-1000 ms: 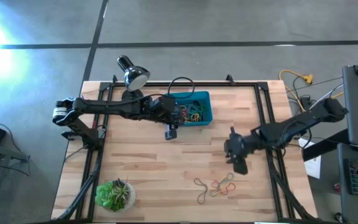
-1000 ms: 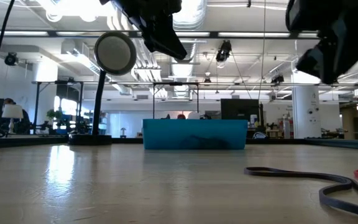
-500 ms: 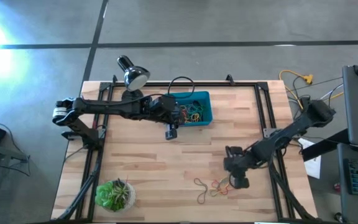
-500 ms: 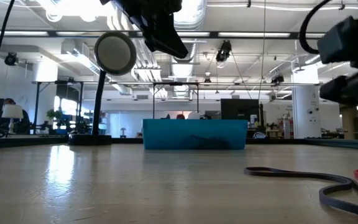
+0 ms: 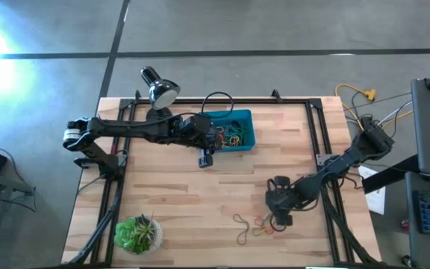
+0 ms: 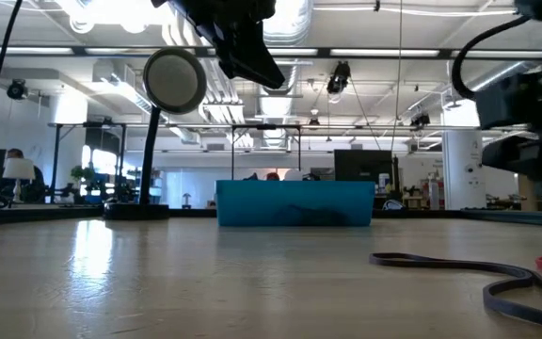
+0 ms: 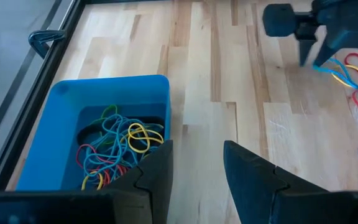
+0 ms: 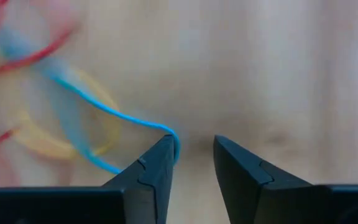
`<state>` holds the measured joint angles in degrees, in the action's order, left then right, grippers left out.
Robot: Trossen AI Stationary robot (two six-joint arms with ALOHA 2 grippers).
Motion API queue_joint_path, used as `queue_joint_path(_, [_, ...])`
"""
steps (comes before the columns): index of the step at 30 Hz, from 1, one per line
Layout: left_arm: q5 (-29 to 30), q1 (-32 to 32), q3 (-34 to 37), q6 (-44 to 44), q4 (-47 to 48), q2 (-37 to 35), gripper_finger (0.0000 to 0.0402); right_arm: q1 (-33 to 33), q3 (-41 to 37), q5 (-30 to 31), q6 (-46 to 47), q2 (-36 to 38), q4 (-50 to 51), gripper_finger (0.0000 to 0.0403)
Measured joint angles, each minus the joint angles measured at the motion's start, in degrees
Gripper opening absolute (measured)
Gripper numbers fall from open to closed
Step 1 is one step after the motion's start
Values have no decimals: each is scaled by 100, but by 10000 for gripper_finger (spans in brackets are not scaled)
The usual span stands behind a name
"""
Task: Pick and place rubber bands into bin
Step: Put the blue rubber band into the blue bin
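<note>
Rubber bands: loose cluster on worktop, more in bin. Light, floppy, springy; pinch 1 strand. Right end effector spread, blue loop at fingertip. Left end effector spread beside bin.

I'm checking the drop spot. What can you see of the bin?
The bin is a shallow, rectangular teal-blue plastic tray with low walls, lying flat near the table's far edge. It holds a tangle of rubber bands in several colours. The left hand hovers open by its near side. Nothing grips it.
</note>
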<state>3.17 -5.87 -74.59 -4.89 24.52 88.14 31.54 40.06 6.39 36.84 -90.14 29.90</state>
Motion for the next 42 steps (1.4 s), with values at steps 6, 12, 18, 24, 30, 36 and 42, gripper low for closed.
queue_joint_path(6, [12, 0, 0, 0, -1, 0, 125, -298, -33, 633, -162, 141, 112, 90])
queue_joint_path(12, [28, 0, 0, 0, 0, 0, 125, -914, -33, 839, -425, 120, 118, 76])
queue_joint_path(18, [30, 0, 0, 2, 1, 0, 125, -1505, -34, 840, -771, 120, 128, 68])
queue_joint_path(24, [28, -1, 0, 2, 4, 0, 125, -2115, -33, 982, -406, 126, 450, 70])
queue_joint_path(30, [28, -1, 0, 2, 6, 0, 125, -2392, -48, 877, -528, 238, 574, 71])
queue_joint_path(36, [30, -4, 0, 0, 8, 0, 125, -2362, -104, 7, -1070, 299, 375, 70])
queue_joint_path(42, [30, -4, 0, -2, 10, 0, 125, -2188, -318, -524, -1099, 329, 29, 69])
